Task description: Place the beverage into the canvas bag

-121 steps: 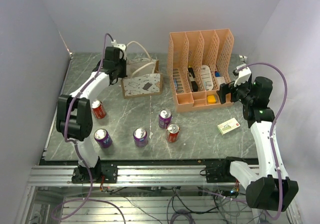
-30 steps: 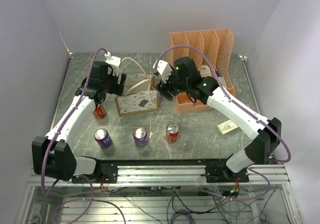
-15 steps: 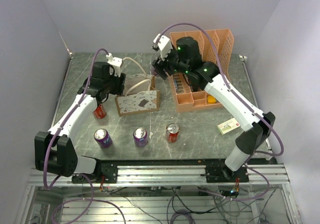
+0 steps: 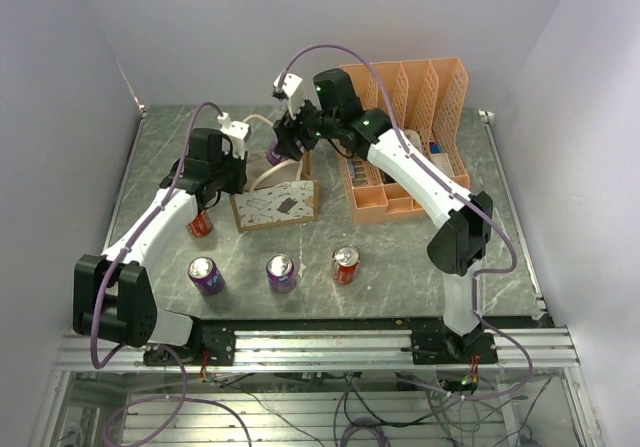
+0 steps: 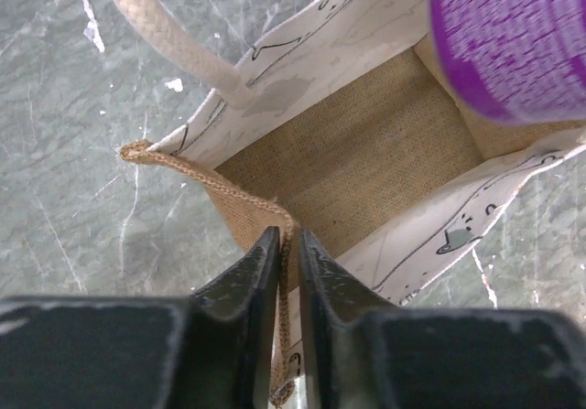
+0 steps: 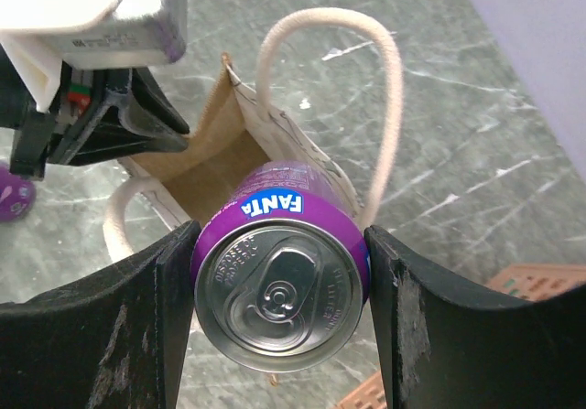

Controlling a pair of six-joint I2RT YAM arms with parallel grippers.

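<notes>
Beverage: purple Fanta can (image 6: 279, 304), tilted well over, tab flat, looks unopened. It is pinched across its body by the right gripper (image 6: 280, 328), jaws spread to can width, one finger on each side of the wall.

Position: the can sticks out at a slant from the claw over the open mouth of the canvas bag (image 5: 302, 52), not yet inside.

Handling (judgement): if full, moderately heavy. The wall is stiff but smooth and slick, so a firm mid-height side grip suits it.

The bag is soft cloth and likely to slump. The left gripper (image 5: 286, 253) is nearly closed, nipping the brown rim at one end, which seems to keep the mouth spread.

Cream handle (image 6: 385, 80) loops just beside the can, on the side away from the left claw. Possible snag on lowering.

Further out: loose cans (image 4: 280, 272) on the table nearer the arm bases, and an orange file organizer (image 4: 400, 137) behind the right claw's forearm.
</notes>
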